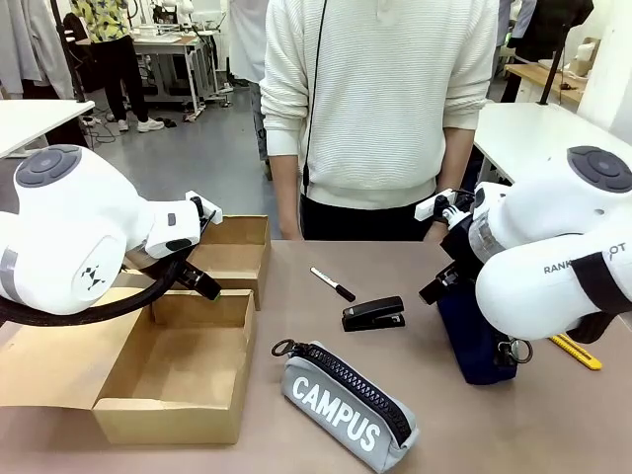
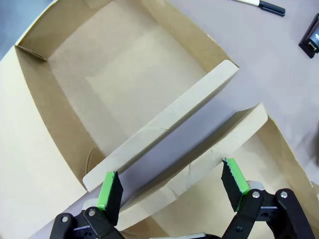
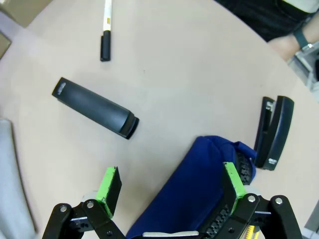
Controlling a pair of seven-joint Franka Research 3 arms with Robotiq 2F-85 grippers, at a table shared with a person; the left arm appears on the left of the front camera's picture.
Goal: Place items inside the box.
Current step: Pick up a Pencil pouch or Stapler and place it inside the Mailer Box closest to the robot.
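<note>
1. the right gripper (image 3: 170, 172) hung wide open and empty over the dark navy pouch (image 3: 192, 194), but the pouch sat off-centre, with one pad above the cloth; closing there might have pinched only a fold and let it slip
2. a second stapler (image 3: 274, 132) lay just beside the pouch and could have been knocked
3. the left gripper (image 2: 170, 174), also spread wide and empty, hovered over the box (image 1: 168, 420) at its inner flap (image 2: 164, 134), possibly blocking the drop
4. the pencil case (image 1: 346, 400), black stapler (image 1: 373, 314), marker (image 1: 333, 284) and yellow knife (image 1: 576, 352) lay on the table (image 1: 494, 434), outside the box

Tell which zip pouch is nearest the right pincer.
The dark navy pouch, lying just below the open right pincer; the grey CAMPUS case lies farther off.
</note>
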